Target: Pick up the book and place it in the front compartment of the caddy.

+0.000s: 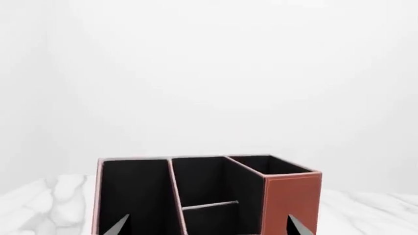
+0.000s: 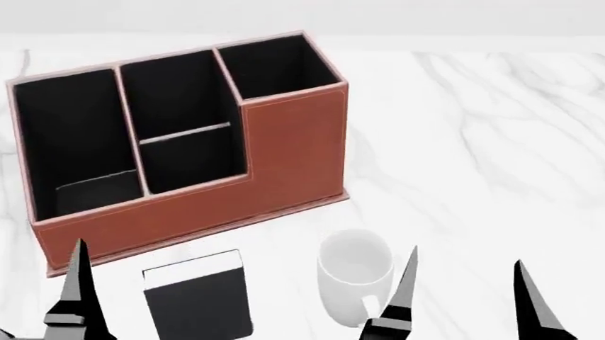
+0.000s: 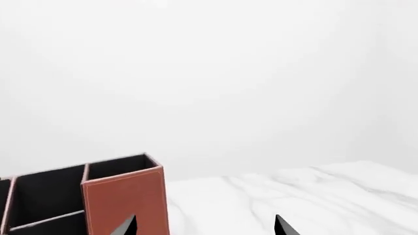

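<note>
The black book [image 2: 197, 301] with a white page-edge strip stands upright on the marble table, just in front of the reddish-brown caddy [image 2: 283, 152]. The caddy also shows in the left wrist view [image 1: 292, 200] and the right wrist view [image 3: 124, 200]. The front compartment [image 2: 173, 92] is the black-lined cell of the middle column between the low cross divider and the near front wall; it is empty. My left gripper [image 1: 207, 224] is open and empty, facing the caddy; one of its fingers [image 2: 78, 283] stands left of the book. My right gripper [image 2: 465, 287] is open and empty, right of the book.
A white mug [image 2: 355, 273] stands upright right of the book, close to the right gripper's left finger. The white marble table [image 2: 472, 142] stretches to the right of the caddy. A plain white wall lies behind.
</note>
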